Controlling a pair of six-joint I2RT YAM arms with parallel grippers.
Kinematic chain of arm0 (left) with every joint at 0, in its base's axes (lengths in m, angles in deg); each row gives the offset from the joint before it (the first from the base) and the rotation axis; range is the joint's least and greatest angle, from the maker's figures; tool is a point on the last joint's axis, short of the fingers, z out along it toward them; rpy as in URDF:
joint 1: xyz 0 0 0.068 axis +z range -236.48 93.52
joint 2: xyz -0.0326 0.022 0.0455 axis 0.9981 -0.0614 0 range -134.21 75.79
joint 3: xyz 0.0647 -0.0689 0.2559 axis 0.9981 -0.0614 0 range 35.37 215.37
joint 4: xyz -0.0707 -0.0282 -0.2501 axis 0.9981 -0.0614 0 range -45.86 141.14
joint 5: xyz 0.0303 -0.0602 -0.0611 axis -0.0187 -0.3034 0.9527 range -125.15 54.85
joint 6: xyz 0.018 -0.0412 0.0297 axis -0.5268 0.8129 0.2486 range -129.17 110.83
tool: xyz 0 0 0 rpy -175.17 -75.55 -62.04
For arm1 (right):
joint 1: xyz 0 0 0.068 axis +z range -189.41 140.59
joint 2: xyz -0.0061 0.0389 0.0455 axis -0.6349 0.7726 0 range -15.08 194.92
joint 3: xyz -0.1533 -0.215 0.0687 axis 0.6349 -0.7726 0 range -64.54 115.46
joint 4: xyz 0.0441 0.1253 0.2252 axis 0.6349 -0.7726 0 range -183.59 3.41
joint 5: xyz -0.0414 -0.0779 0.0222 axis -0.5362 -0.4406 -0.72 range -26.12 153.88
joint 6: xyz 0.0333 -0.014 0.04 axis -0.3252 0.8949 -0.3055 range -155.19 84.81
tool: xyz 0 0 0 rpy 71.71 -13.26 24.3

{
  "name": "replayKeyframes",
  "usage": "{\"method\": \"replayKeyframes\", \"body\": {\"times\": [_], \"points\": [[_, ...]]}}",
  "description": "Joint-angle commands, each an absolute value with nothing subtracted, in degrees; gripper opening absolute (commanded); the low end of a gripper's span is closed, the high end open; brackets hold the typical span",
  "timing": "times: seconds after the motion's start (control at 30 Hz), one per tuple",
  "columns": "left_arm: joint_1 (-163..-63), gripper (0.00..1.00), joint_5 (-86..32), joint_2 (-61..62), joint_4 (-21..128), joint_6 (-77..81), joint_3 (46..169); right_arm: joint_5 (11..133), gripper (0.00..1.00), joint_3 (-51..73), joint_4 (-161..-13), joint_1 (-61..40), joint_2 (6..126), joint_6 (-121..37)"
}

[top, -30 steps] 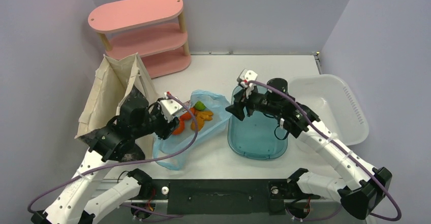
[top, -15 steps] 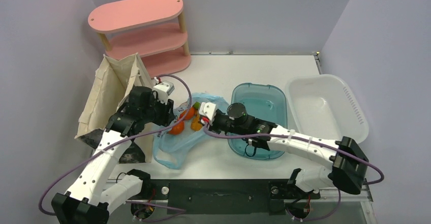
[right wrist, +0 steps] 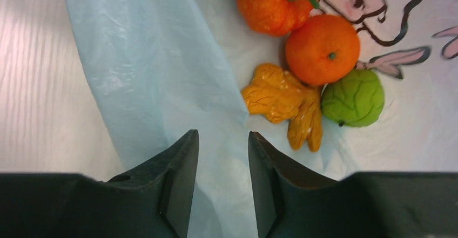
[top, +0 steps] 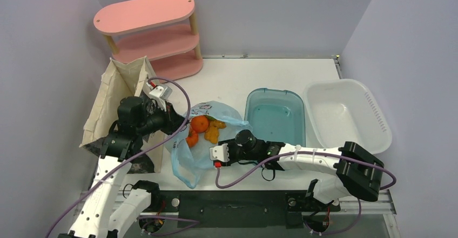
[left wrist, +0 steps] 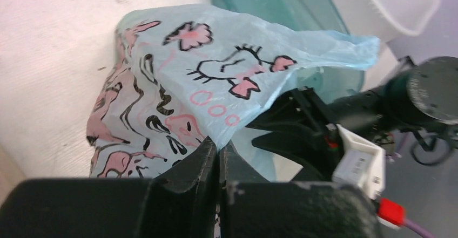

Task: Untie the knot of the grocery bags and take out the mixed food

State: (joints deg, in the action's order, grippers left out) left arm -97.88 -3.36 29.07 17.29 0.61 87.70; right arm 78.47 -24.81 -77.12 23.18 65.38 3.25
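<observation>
The light blue grocery bag (top: 186, 160) with dark and pink doodles (left wrist: 178, 70) lies spread open between the arms; no knot shows. The mixed food rests on its film: a round orange fruit (right wrist: 322, 49), a green fruit (right wrist: 354, 97), an orange pumpkin-like piece (right wrist: 275, 0) and a knobbly yellow piece (right wrist: 286, 106). My left gripper (left wrist: 219, 143) is shut on the bag's left edge (top: 175, 120). My right gripper (right wrist: 222, 135) stands open low over the bag's near right side (top: 211, 151), with plastic film under the gap.
A teal tub (top: 275, 122) sits right of the bag, and a white basin (top: 348, 114) lies further right. The beige canvas tote (top: 121, 95) stands at the left behind my left arm. A pink shelf (top: 151, 33) is at the back left.
My right arm swung from above the teal tub down to the bag's near right side. My left gripper closed on the bag's edge.
</observation>
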Motion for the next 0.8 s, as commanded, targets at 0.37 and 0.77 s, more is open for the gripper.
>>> {"method": "replayKeyframes", "body": {"times": [0.37, 0.77], "points": [[-97.4, 0.00, 5.2, 34.8, 18.9, 3.8, 85.9, 84.9, 0.35, -12.8, -78.0, 23.4, 67.7, -0.4], [-97.1, 0.00, -12.2, 28.2, -4.9, -20.5, 98.1, 86.3, 0.30, -5.2, -78.0, 25.0, 77.2, 7.3]]}}
